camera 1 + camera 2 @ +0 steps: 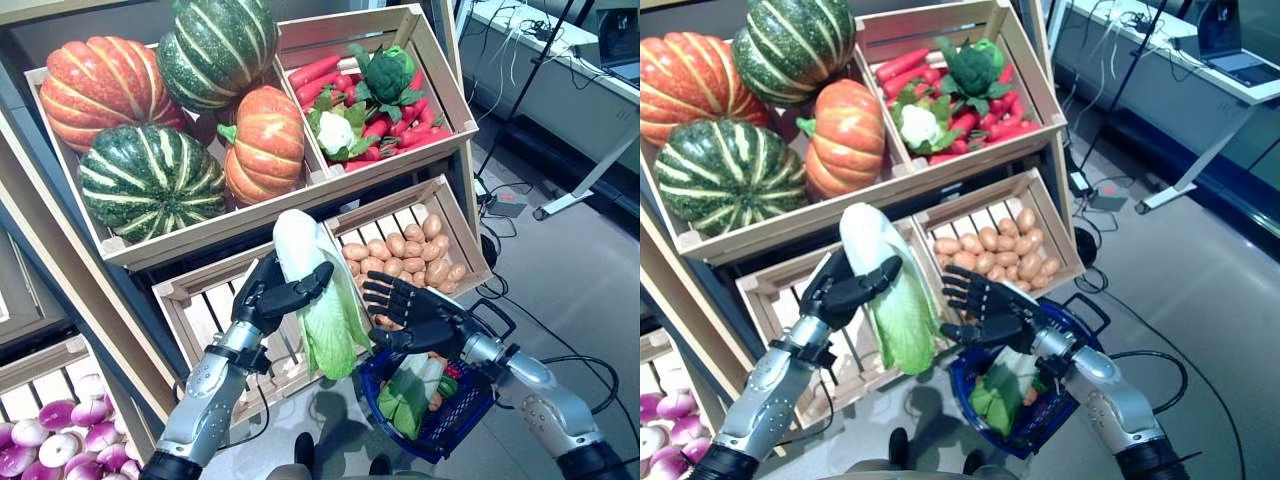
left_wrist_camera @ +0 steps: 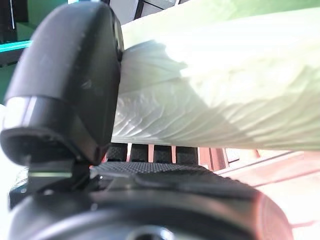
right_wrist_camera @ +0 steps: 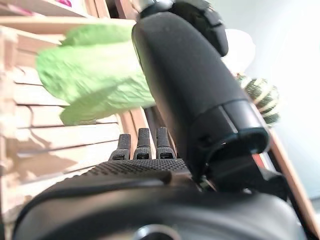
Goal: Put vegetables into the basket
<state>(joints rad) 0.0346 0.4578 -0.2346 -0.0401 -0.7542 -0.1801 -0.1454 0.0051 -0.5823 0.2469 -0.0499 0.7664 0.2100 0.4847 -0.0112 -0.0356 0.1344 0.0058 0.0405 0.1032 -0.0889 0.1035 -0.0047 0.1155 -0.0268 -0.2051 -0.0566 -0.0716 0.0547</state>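
My left hand (image 1: 268,297) is shut on a pale green napa cabbage (image 1: 322,300) and holds it in the air, leafy end down, in front of the lower crates. In the left wrist view the cabbage (image 2: 225,85) lies between the thumb (image 2: 70,85) and the fingers. The blue plastic basket (image 1: 470,415) stands on the floor just right of the cabbage, with leafy greens (image 1: 412,395) and small vegetables in it. My right hand (image 1: 412,308) is open with straight fingers just above the basket's far rim, close beside the cabbage. The cabbage's leaves (image 3: 95,70) also show in the right wrist view.
The wooden vegetable stand (image 1: 130,250) with slanted crates rises right behind both hands. A crate of small brown vegetables (image 1: 410,250) is just behind my right hand. A white desk (image 1: 560,70) and its metal legs stand at the far right, across open grey floor (image 1: 570,280).
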